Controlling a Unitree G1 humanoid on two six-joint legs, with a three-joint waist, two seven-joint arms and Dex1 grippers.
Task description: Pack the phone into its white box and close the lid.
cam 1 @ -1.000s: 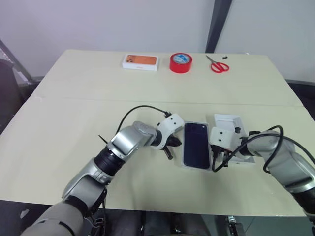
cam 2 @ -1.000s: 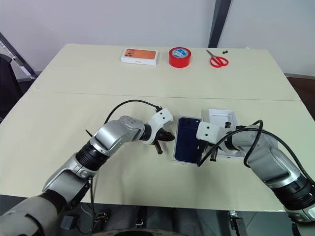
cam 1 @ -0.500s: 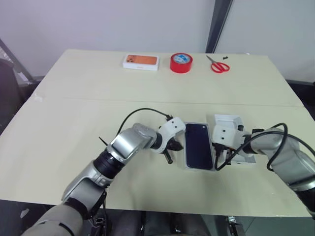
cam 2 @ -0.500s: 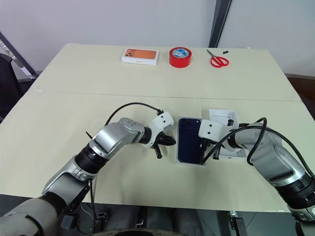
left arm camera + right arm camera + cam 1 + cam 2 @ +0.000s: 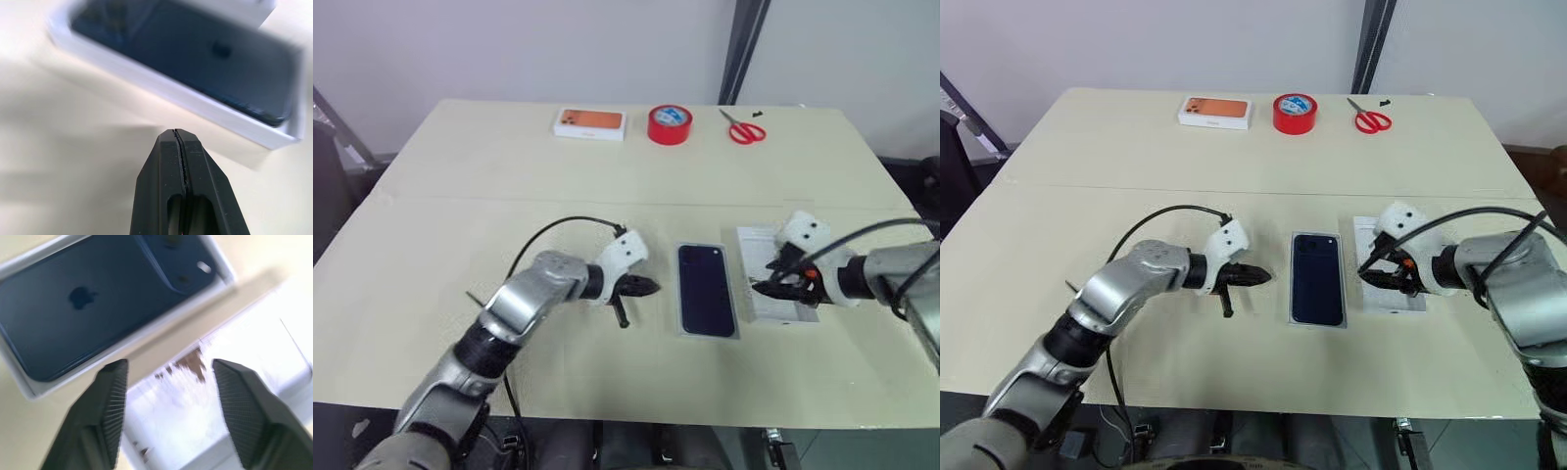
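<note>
Two arms out over the big cream table (image 5: 460, 225), and the action sits in the middle. My left gripper (image 5: 644, 288) hangs just beside the white box (image 5: 708, 334), its black fingers (image 5: 183, 181) pressed tight together with nothing between them. My right gripper (image 5: 766, 287) hovers over the lid (image 5: 759, 240), which lies on the table just right of the box, apart from it; these fingers (image 5: 110, 396) are spread wide and hold nothing. The phone (image 5: 706, 289) lies flat inside the white box, back side up, camera cluster at the far end. Along the far edge sit an orange-pictured box (image 5: 589, 123), a red tape roll (image 5: 669, 124) and small red scissors (image 5: 744, 128).
</note>
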